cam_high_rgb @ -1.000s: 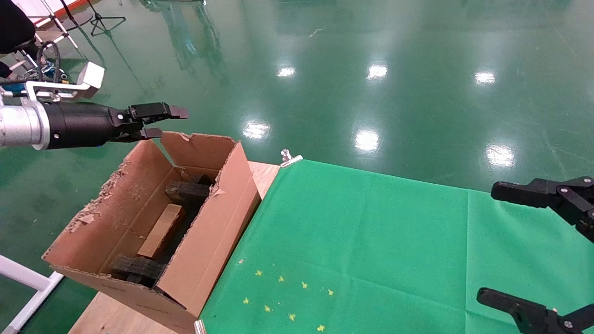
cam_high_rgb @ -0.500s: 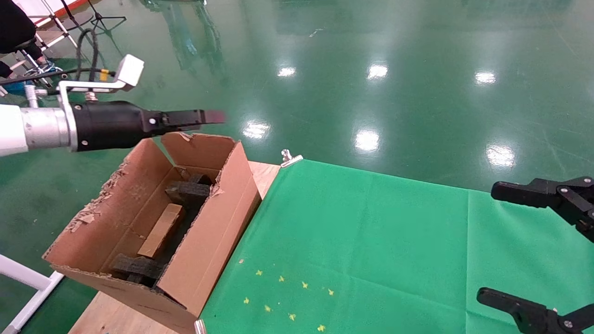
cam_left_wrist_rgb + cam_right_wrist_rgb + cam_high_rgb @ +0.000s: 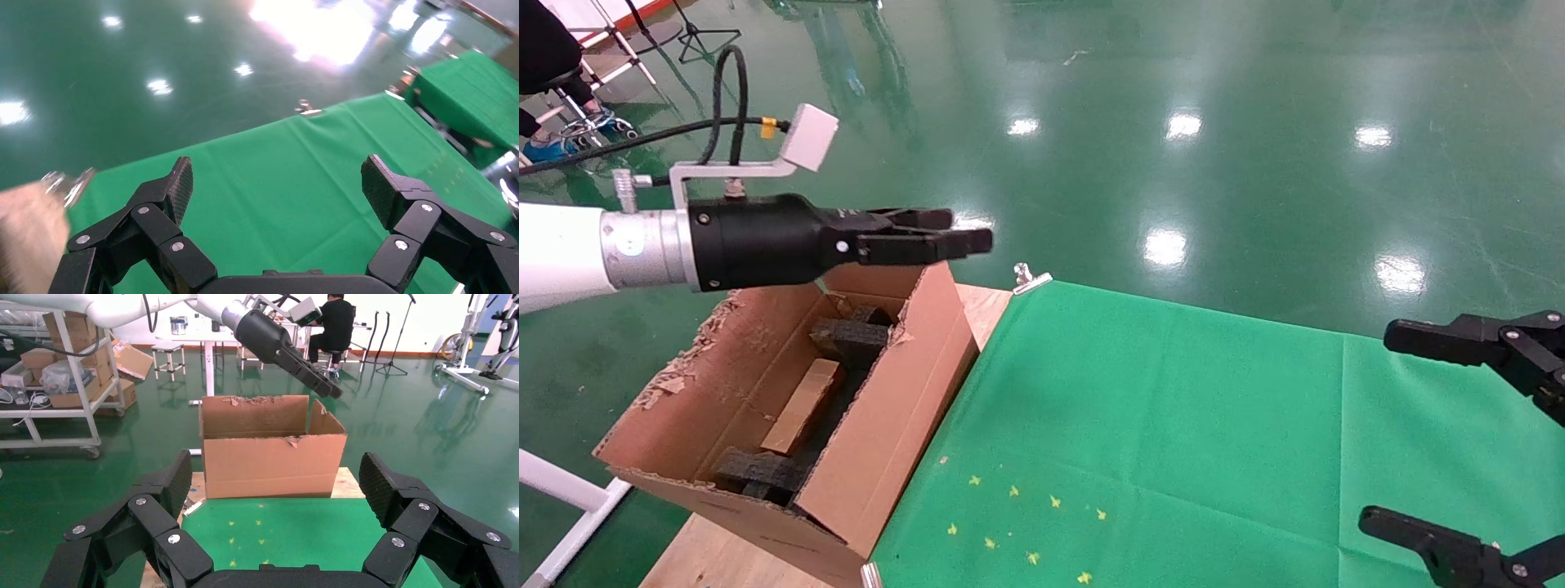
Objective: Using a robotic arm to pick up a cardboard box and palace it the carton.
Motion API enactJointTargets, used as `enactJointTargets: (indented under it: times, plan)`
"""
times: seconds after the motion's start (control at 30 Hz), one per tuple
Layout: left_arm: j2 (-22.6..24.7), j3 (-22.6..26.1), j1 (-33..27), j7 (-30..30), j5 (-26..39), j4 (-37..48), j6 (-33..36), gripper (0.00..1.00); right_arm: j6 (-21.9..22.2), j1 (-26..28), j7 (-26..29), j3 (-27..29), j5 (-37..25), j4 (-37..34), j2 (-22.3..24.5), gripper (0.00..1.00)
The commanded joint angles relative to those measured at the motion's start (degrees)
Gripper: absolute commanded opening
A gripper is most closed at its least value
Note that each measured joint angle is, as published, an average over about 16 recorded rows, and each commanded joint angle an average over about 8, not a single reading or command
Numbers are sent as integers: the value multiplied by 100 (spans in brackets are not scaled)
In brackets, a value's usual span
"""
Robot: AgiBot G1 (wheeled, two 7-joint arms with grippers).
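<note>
The carton point(image 3: 887, 416) stands open at the table's left end, with black foam pieces point(image 3: 850, 336) inside. The small brown cardboard box point(image 3: 805, 406) lies in it between the foam. My left gripper point(image 3: 960, 237), on the white arm, hovers above the carton's far right corner. It is open and empty in the left wrist view point(image 3: 278, 184), over the green cloth point(image 3: 275, 159). My right gripper point(image 3: 1401, 429) is open and empty at the table's right edge. The right wrist view point(image 3: 275, 478) faces the carton point(image 3: 272, 453) and shows the left gripper point(image 3: 324, 386) above it.
A green cloth point(image 3: 1173, 425) covers the table right of the carton, held by a metal clip point(image 3: 1030, 279) at its far corner. Bare wood point(image 3: 985, 306) shows by the carton. Shiny green floor lies beyond. A shelf cart point(image 3: 61, 367) and a seated person point(image 3: 335, 318) are behind.
My left arm has swung right, from the carton's far left corner across its far end to the far right corner, and the wrist has turned. The right arm and box have not moved.
</note>
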Motion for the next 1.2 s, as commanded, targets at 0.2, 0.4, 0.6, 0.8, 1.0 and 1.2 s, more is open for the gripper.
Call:
enactJointTargets:
  times: [0.2, 0.4, 0.6, 0.8, 1.0, 1.2]
  plan:
    - [21, -238, 476, 589, -489, -620, 154, 100, 0, 0, 0, 0, 0, 0, 0, 100]
    - [39, -441, 882, 1092, -906, -1149, 285, 100, 0, 0, 0, -1, 1, 0, 0, 100]
    - [56, -645, 1289, 1595, -1324, -1679, 417, 100, 0, 0, -1, -1, 1, 0, 0, 100]
    - [74, -846, 1692, 2094, -1738, -2203, 547, 100, 1, 0, -1, -2, 1, 0, 1, 100]
    - [89, -1022, 2045, 2528, -2101, -2663, 660, 100, 1, 0, -1, -2, 1, 0, 1, 100]
    - [97, -1118, 2236, 2713, -2303, -2911, 724, 100, 2, -1, -1, -1, 2, -1, 1, 100]
